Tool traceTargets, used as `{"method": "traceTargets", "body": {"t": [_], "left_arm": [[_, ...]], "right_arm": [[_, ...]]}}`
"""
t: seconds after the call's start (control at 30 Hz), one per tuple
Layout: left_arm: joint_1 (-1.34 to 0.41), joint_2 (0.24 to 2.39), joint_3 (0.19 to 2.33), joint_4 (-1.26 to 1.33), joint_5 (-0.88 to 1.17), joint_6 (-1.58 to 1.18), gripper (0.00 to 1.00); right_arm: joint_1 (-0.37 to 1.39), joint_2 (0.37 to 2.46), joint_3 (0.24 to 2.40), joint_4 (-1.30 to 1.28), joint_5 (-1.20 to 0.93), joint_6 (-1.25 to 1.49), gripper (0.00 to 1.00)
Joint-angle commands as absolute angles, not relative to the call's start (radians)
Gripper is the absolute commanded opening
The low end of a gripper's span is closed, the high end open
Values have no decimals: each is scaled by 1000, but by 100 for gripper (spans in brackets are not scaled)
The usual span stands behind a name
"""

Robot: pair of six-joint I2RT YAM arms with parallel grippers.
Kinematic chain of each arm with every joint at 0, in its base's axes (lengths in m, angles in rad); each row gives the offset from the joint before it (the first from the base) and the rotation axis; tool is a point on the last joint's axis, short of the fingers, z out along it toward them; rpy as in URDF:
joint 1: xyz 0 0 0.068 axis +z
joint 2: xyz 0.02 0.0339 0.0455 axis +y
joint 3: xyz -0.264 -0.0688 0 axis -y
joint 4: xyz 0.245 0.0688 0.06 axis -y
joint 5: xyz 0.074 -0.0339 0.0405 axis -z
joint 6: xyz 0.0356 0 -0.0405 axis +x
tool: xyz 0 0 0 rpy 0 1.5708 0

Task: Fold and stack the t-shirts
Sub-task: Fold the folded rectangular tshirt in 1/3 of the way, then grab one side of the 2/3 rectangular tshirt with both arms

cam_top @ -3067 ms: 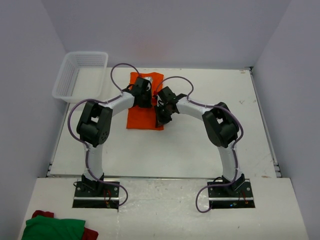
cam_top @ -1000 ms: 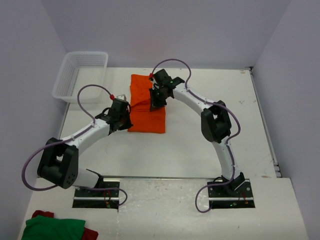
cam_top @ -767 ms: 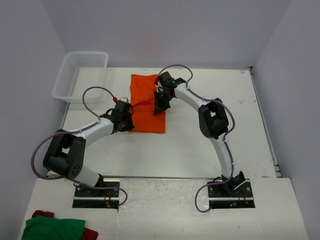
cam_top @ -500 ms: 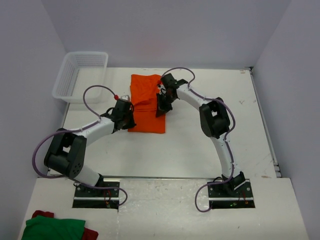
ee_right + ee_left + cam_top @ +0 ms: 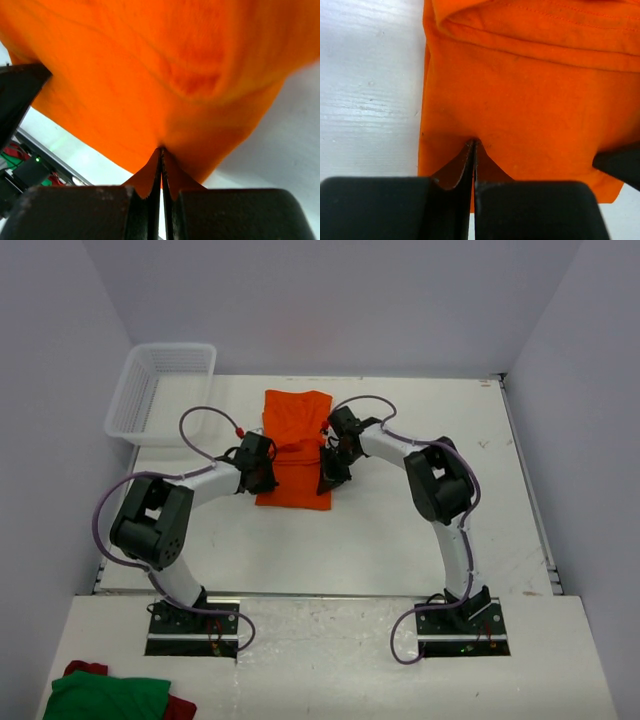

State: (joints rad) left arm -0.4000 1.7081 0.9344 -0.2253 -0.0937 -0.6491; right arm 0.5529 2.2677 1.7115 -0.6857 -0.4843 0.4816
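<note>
**Figure. Bimanual folding, mid-task, seen from above and from both wrists.**

A plain bright orange fabric t-shirt (image 5: 293, 435) lies at the middle of the white surface (image 5: 400, 530), toward its far side. It is already reduced to a narrow, layered rectangle. A stitched hem and a fold ridge cross its far part in the left wrist view (image 5: 530, 80).

The left tool (image 5: 264, 473) is shut, its tips pressing on the cloth at the shirt's near-left edge, where the fabric puckers at the fingertips (image 5: 474, 143). The right tool (image 5: 326, 478) is likewise shut and pressing on the near-right edge, with cloth bunched at its tips (image 5: 161, 150). That edge lies on the white surface.

Judged from this layout, the lengthwise folds are done and the shirt is being smoothed flat. Only one shirt lies in the work area, so stacking has not begun.

A crumpled green garment (image 5: 105, 695) with some red cloth beneath it lies on the near ledge beside the left arm's base. It is probably waiting its turn.

A white plastic mesh basket (image 5: 160, 388) stands at the far-left corner. Plain pale walls (image 5: 340, 300) enclose the surface on three sides.
</note>
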Motion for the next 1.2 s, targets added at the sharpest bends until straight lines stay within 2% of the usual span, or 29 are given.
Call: {"method": "traceTargets", "body": {"t": [0.0,0.27,0.67,0.93,1.17], "left_arm": [[-405,1701,890,-249,-104,-683,0],[-445,1557,712,-236,-91,-726,0],[-653,1224,439,-250,-67,-906,0],[-680,1166,400,-298,-95,-905,0],[-732,1123,483,-307,-100,-871,0]], "right_arm": [[563,2181,1600,-615,-473,509,0],[575,2050,1300,-445,-454,551,0],[598,1835,889,-261,-434,600,0],[643,1701,733,-213,-416,652,0],[650,1667,733,-218,-411,647,0]]}}
